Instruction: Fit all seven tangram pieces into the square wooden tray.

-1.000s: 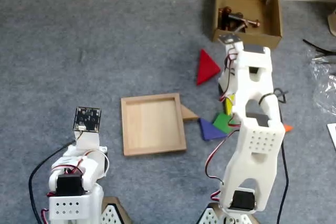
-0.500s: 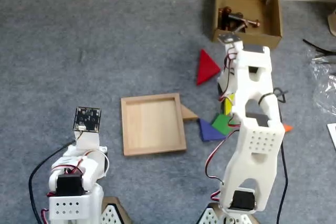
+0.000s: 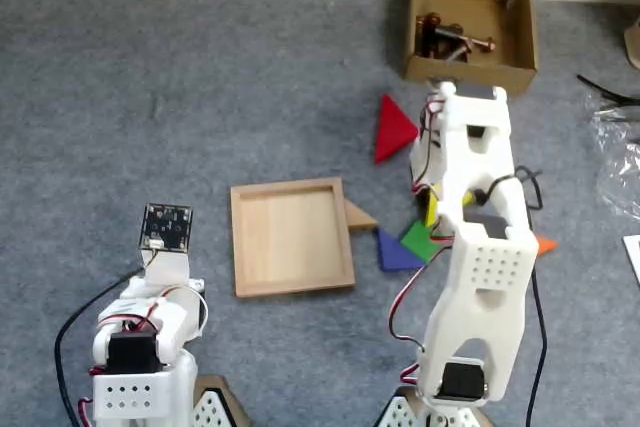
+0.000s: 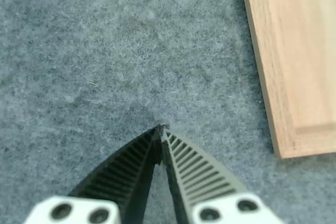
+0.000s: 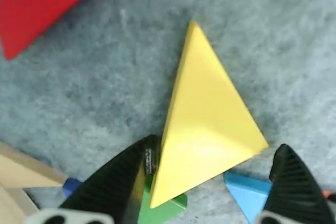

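Yellow triangle lies on the carpet, right of the tray. Right gripper open astride it; left gripper closed, near-left of the tray. We suspect the slanted edges may squirt it onto the green piece.

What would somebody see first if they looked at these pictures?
The bright yellow triangle jumps out first, sitting between the open fingers of the big white right arm. Next comes the red triangle farther out, near the cardboard box, and then the bare wooden tray in the middle of the carpet.
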Controlling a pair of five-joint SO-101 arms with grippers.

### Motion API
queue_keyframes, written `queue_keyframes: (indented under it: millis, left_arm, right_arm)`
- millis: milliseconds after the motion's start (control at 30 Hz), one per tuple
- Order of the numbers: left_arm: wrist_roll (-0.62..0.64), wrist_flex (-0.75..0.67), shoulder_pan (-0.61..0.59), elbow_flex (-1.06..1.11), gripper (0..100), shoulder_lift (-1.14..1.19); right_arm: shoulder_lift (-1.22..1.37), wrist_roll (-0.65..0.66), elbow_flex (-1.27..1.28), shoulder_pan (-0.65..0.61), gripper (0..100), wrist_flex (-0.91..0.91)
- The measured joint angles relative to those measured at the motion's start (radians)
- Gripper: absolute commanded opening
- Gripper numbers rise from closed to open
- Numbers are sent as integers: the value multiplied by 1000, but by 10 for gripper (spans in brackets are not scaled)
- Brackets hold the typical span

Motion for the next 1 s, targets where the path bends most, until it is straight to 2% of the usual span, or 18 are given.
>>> queue_keyframes:
  millis: [200, 400, 833, 1000]
  left_arm:
    - [0, 0, 0, 0, 6, 0]
    - [0, 0, 0, 0, 6, 0]
    - [0, 0, 0, 0, 6, 0]
    - [0, 0, 0, 0, 6, 0]
  right_arm:
    - [0, -43, 0, -2, 316, -14]
    - [0, -48, 0, -2, 217, -46]
    - [0, -48, 0, 0, 207, -46]
    - [0, -49, 0, 2, 115, -46]
